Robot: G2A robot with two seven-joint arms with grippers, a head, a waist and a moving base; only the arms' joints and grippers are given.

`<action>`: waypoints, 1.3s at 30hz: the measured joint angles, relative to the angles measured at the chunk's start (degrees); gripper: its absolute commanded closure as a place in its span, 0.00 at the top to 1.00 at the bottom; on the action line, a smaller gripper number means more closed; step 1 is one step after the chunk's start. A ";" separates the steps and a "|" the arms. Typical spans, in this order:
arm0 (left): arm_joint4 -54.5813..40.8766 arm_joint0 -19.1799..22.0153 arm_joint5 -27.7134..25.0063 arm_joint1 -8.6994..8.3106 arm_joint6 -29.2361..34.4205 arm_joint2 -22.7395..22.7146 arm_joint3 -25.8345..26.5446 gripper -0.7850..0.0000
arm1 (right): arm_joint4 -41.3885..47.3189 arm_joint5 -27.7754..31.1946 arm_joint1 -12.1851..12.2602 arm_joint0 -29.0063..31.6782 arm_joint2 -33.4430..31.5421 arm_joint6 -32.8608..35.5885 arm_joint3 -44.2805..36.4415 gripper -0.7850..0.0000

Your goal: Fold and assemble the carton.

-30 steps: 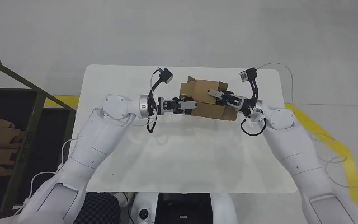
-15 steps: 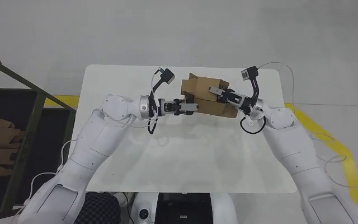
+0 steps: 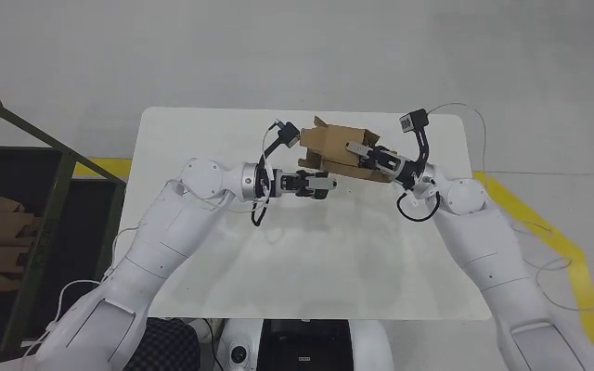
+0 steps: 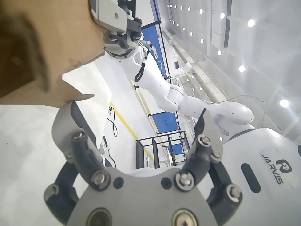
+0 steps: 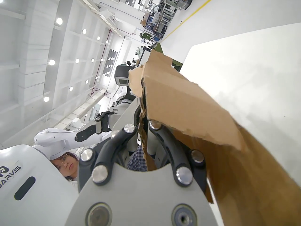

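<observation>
Right gripper: it is closed down on a wall edge of the carton, and the cardboard is pinched between its fingers.
Left gripper: it is spread wide and nothing is held; one finger is placed right at a ragged corner of the carton, and whether it touches cannot be told.
Carton position: it is held tilted over the far part of the table, between the two grippers, with its flaps loose.
Step in hand: this is judged to be the shaping stage, with the body steadied by the right gripper while a loose flap is to be taken by the left.
Next move: the left gripper's fingers would need to be brought against the flap at that corner and the flap folded inward, with the right grip kept firm so the body is not twisted.
Carton contents: a dark hollow is seen in the left wrist view; nothing is made out inside, though much of the interior is hidden.
</observation>
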State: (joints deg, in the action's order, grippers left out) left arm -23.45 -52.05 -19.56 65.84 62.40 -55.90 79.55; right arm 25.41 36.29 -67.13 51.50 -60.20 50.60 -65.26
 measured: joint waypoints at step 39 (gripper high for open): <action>-0.07 0.03 -0.13 -0.07 -0.79 -3.22 -2.28 1.00 | -2.03 -0.69 -0.55 1.45 -0.95 -0.57 -0.51 0.00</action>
State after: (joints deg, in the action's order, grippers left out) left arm -23.51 -52.02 -19.68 65.78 61.60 -59.12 77.27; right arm 23.38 35.60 -67.68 52.95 -61.16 50.02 -65.77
